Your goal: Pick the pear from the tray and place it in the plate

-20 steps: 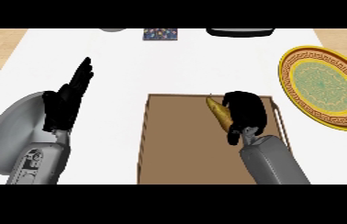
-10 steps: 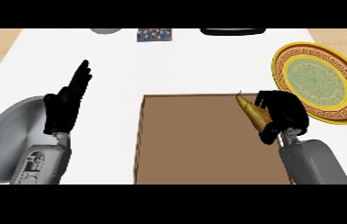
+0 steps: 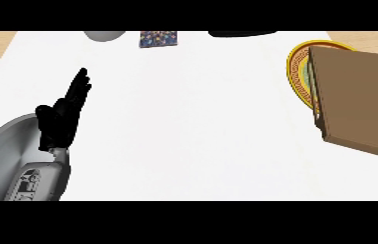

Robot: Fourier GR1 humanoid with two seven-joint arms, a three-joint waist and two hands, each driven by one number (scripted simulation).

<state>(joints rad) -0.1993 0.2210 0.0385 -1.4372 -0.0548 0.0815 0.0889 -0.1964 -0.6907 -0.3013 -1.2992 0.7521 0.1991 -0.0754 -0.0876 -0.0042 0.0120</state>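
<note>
**Tray over plate at right, left hand open, pear not seen**

Far left: grey left forearm [image 3: 31, 160] came in from the lower edge, w/ the black left hand [image 3: 60, 119] above it. Hand was open, fingers straight and close together, pointing up and away, resting over the counter's left part and holding nothing.

White counter [image 3: 192, 118] filled the middle of the view, from the hand across to the plate.

Along the far edge, left to right: a grey round thing [image 3: 105, 35], cut off by the view's top, so couldn't tell what it was. Just beside it sat a small square card [image 3: 159, 38] w/ a dark speckled pattern. Further right was a flat black thing [image 3: 242, 33], also cut off.

At right: the round yellow plate [image 3: 296, 70] w/ a patterned rim and greenish centre. Only its left part showed. The brown tray [image 3: 348, 100] sat skewed in front of the rest and ran out past the view's right edge. Its left wall crossed the plate's centre and its lower corner hung over the white counter. Couldn't tell whether tray and plate touched.

Pear: no part of it showed, so couldn't tell its place. Right hand was out of view, state unknown.
</note>
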